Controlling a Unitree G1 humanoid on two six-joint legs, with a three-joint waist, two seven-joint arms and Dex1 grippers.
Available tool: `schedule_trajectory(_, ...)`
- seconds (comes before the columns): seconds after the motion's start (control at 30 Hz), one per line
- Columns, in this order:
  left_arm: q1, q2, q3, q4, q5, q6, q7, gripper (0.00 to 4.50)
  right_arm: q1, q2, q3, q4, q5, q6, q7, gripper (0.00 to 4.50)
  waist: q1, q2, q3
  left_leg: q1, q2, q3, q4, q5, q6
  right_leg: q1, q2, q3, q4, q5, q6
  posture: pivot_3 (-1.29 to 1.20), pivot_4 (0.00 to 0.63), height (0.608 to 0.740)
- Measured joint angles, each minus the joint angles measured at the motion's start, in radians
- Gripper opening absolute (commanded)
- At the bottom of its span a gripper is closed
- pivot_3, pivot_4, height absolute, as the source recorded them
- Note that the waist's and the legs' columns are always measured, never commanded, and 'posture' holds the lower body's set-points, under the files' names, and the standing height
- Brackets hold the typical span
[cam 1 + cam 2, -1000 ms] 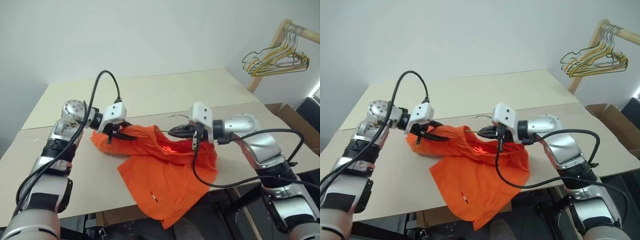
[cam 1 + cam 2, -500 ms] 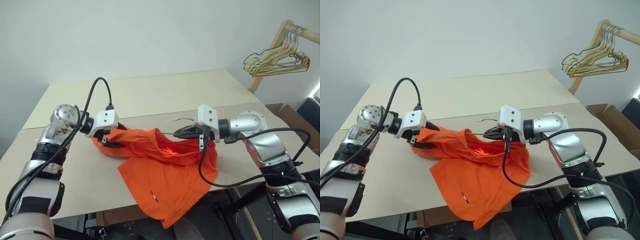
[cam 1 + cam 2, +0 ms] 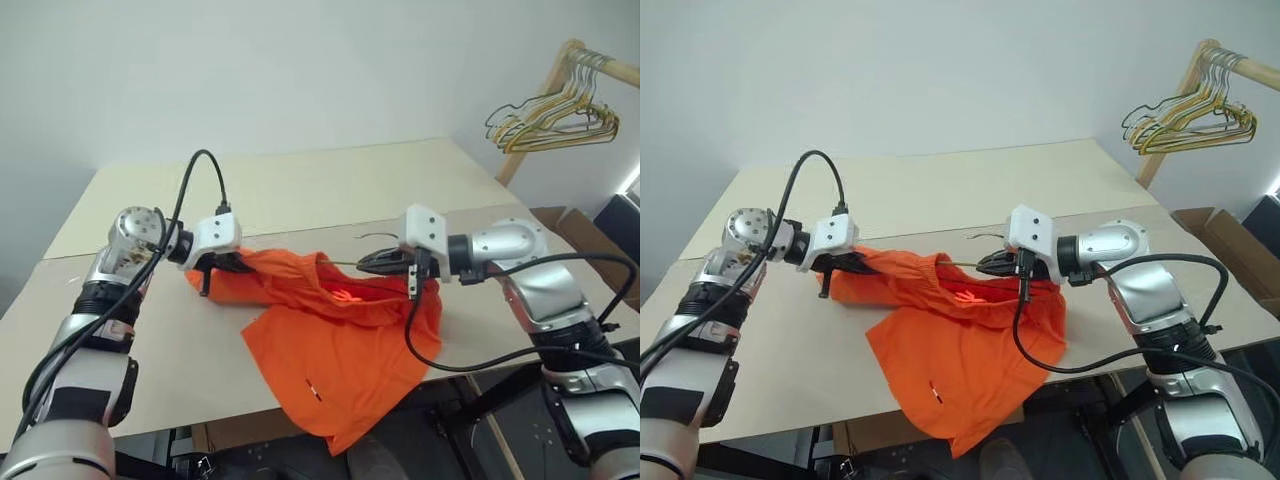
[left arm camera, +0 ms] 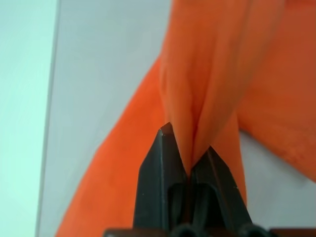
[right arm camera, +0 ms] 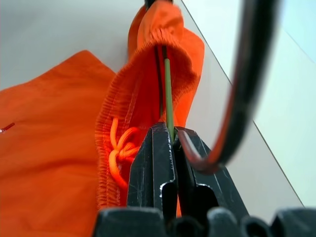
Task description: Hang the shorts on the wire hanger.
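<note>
Now the left end effector [image 4: 190, 165], spread apart a moment ago, has clamped onto the fabric of the shorts [image 3: 340, 340] draped over the bench [image 3: 300, 190] edge, while the right end effector [image 5: 170, 143] pinches the wire hanger [image 5: 168, 94] inside them, so threading can likely proceed.

- A pale beige table [image 3: 330, 180], seemingly 2 boards joined along a seam, carries the load.
- The orange shorts [image 3: 340, 360] lie partly on it, one leg draping over its front edge.
</note>
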Motion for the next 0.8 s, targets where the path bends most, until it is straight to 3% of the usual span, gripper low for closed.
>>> schedule_trajectory(0.47,0.035,0.020,0.025,-0.006,-0.006,-0.005,0.003,0.02,-0.030,-0.025,-0.020,0.002,-0.002,0.046,0.020,0.00,-0.001,0.000,0.000,0.000,0.000,0.000,0.000,0.000,0.000,0.000,0.000,0.000,0.000,0.000,0.000,-0.28,0.000,0.740)
schedule_trajectory(0.57,0.059,0.011,0.023,-0.035,-0.008,-0.007,-0.007,0.64,-0.068,-0.027,-0.025,-0.010,0.029,0.116,0.032,0.00,0.001,0.000,0.000,0.000,0.000,0.000,0.000,0.000,0.000,0.000,0.000,0.000,0.000,0.000,0.000,-0.28,0.000,0.740)
schedule_trajectory(0.8,0.028,-0.014,0.026,-0.049,-0.034,-0.015,-0.019,2.96,-0.218,-0.079,-0.010,-0.032,0.086,0.289,0.114,0.00,-0.003,0.000,0.000,-0.001,0.000,0.000,0.000,0.000,0.000,-0.001,-0.001,0.000,0.000,0.000,0.000,-0.32,0.000,0.740)
